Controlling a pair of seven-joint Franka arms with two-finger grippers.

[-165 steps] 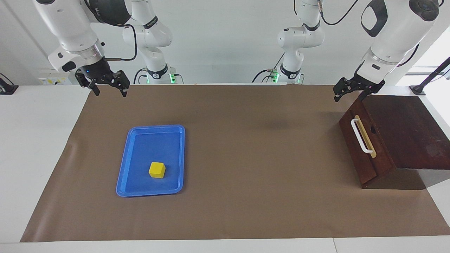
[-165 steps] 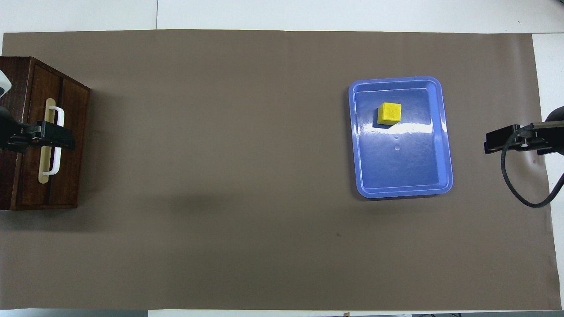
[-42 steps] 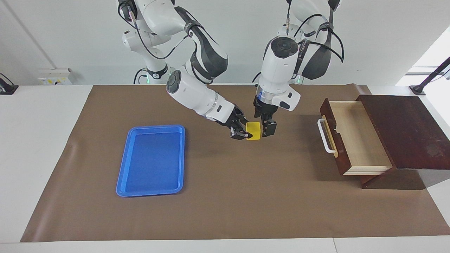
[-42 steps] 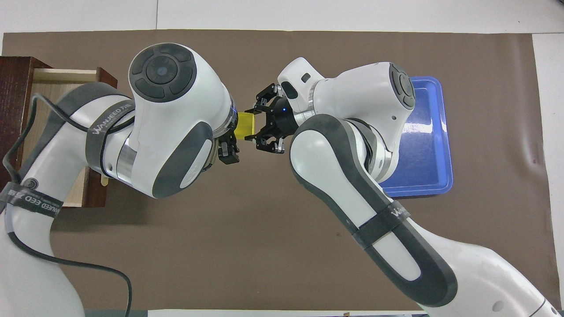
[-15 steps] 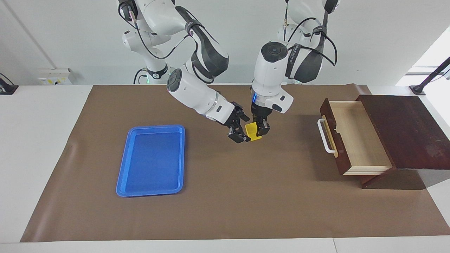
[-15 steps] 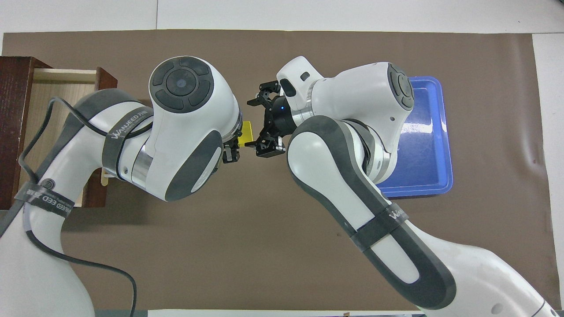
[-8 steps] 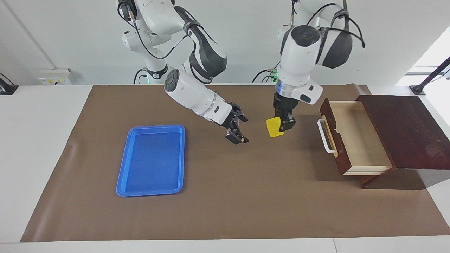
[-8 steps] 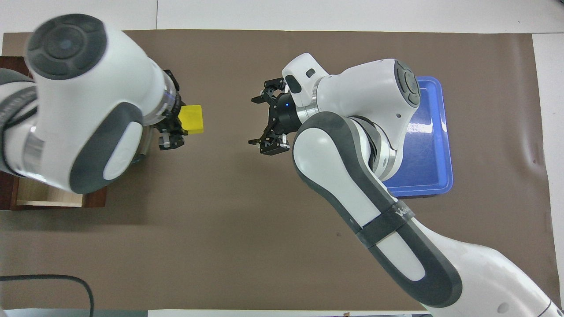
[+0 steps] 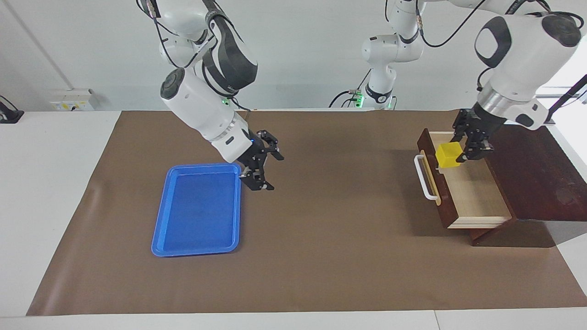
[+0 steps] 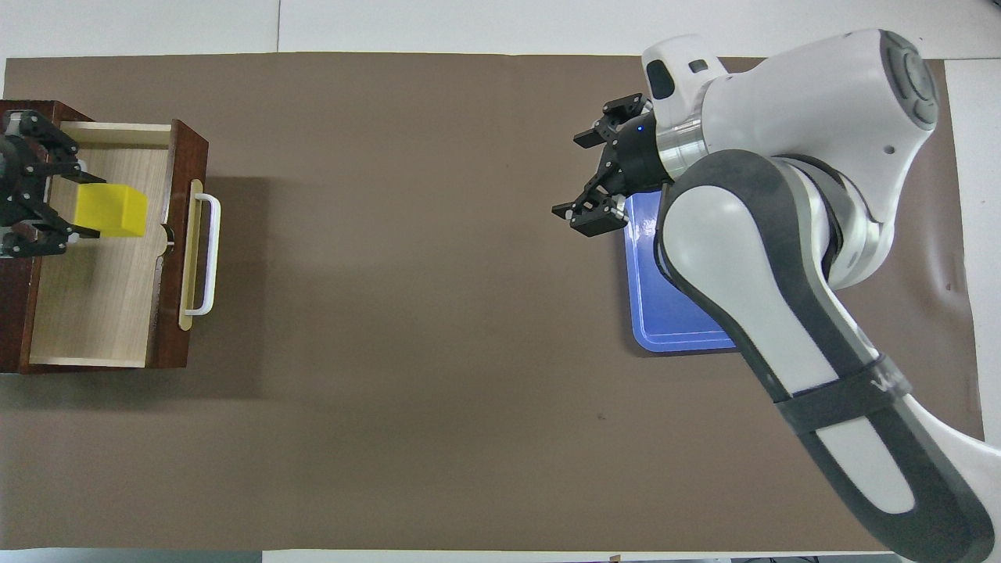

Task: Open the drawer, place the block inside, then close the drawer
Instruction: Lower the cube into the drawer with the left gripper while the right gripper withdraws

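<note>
Both arms are raised: left gripper jaws clamp the yellow block over the open drawer; right gripper jaws gape beside the blue tray.

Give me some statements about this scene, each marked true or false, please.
1. The drawer is open. True.
2. The block lies in the tray. False: the left gripper holds it over the drawer.
3. The right gripper holds nothing. True: it is open, over the mat beside the tray.
4. The tray holds a cup. False: nothing lies in it.
5. The drawer handle is black. False: it is white.
</note>
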